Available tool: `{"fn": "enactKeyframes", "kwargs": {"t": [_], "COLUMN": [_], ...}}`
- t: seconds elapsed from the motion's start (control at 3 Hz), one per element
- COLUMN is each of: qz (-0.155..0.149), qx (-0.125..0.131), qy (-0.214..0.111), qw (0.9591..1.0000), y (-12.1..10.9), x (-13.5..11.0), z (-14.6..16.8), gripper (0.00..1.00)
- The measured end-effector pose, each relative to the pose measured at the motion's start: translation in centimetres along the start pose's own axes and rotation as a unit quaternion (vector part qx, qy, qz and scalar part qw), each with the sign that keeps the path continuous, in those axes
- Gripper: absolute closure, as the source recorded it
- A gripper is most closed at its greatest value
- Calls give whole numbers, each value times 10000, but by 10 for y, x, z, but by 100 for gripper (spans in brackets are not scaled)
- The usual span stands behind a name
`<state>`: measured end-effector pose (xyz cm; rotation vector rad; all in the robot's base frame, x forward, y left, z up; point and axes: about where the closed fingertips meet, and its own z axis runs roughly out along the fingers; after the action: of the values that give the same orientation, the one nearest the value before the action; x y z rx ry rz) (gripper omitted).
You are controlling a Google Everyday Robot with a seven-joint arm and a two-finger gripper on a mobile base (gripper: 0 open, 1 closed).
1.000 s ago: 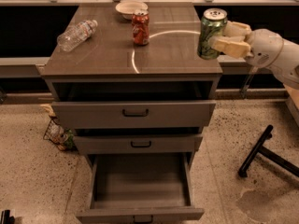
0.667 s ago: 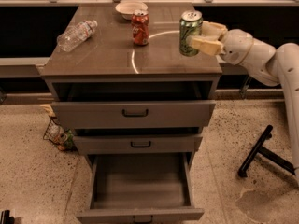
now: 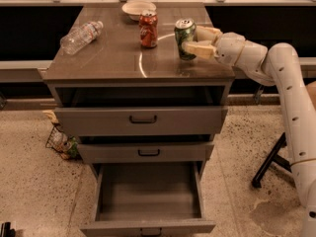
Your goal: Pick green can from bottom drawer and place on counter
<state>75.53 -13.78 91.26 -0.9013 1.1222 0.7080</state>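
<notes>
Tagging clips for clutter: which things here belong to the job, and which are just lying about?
Job: green can, held in the gripper at the right of the counter; open bottom drawer.
Lying about: red soda can, plastic bottle, white bowl, all on the counter.

The green can [image 3: 184,37] has been moved to the left. A second ago it was held over the right edge of the counter [image 3: 108,58]. Now it is held well inside the counter, near the red can [image 3: 148,28]. The gripper [image 3: 191,39] has been moved left with it and is now over the right part of the counter, with the can pinched between its fingers. More of the white arm [image 3: 276,68] has been brought into view from the right. Whether the can has been set down cannot be told.
</notes>
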Motion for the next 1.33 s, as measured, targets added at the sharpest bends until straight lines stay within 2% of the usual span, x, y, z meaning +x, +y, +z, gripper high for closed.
{"fn": "enactKeyframes", "kwargs": {"t": [0.33,0.67,1.0,1.33], "qz": [-206,-296,-297,-273], "qx": [-27,-76,-121,-84], "qy": [259,485,571,652], "qw": [9994,9984,9979,9975], "y": [-5,-5,-3,-4], "x": [13,27,34,36], "z": [3,4,7,-3], "gripper": [59,28,5,0]}}
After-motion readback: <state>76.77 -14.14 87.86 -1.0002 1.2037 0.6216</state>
